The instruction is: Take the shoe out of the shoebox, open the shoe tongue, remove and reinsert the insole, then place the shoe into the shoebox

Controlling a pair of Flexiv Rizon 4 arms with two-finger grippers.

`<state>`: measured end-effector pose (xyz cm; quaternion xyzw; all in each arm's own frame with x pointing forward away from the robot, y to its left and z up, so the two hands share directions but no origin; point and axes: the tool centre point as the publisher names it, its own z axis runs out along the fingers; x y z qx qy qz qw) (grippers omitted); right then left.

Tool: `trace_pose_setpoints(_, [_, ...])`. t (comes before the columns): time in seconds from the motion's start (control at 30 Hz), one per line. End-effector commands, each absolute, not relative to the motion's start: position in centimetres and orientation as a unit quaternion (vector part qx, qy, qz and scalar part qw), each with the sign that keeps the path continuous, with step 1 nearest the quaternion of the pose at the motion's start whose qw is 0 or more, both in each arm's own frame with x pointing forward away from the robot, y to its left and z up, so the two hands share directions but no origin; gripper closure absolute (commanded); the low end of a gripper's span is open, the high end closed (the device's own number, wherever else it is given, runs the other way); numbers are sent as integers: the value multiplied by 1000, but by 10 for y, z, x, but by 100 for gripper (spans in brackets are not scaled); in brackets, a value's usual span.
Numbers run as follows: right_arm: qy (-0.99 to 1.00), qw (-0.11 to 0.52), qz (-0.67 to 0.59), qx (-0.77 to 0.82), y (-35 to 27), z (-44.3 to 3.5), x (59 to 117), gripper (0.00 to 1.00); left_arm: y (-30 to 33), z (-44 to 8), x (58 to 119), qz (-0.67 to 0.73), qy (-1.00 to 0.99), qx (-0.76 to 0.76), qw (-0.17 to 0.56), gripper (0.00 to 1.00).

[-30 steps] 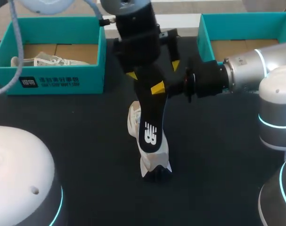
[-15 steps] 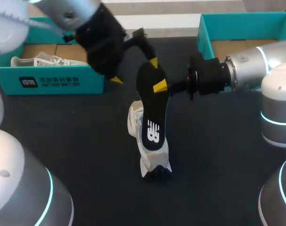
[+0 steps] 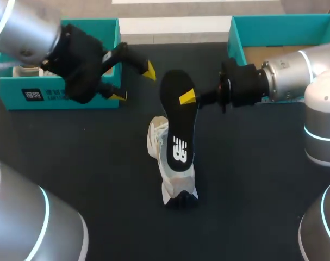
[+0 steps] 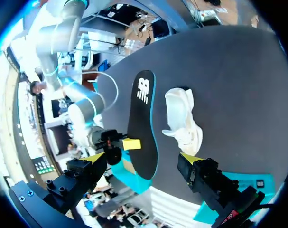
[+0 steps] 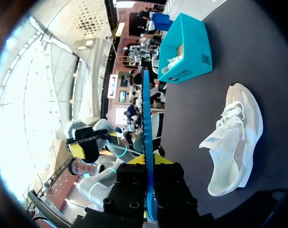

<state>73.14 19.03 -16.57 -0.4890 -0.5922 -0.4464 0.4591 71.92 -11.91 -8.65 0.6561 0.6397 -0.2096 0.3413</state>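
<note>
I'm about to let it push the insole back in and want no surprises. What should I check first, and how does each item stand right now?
1. Right claw shut on the insole: ok.
2. Left claw open and apart from the insole: ok.
3. Shoe on the table, under the insole: ok.
4. Tongue pulled open enough: cannot tell; the insole hides the opening in the head view.
5. Insole's free end inside the shoe: cannot tell.

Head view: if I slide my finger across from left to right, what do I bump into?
left shoebox → left gripper → black insole → right gripper → right shoebox
</note>
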Motion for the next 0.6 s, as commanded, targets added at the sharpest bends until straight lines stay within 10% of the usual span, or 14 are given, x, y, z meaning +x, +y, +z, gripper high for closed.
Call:
trace_pose_setpoints(0.03, [-593, 459, -446, -488, 191, -166, 733, 100, -110, -96, 715, -372, 528, 576, 501, 0])
trace_pose_setpoints(0.6, [-591, 458, -450, -487, 190, -166, 726, 100, -110, -96, 715, -372, 528, 576, 501, 0])
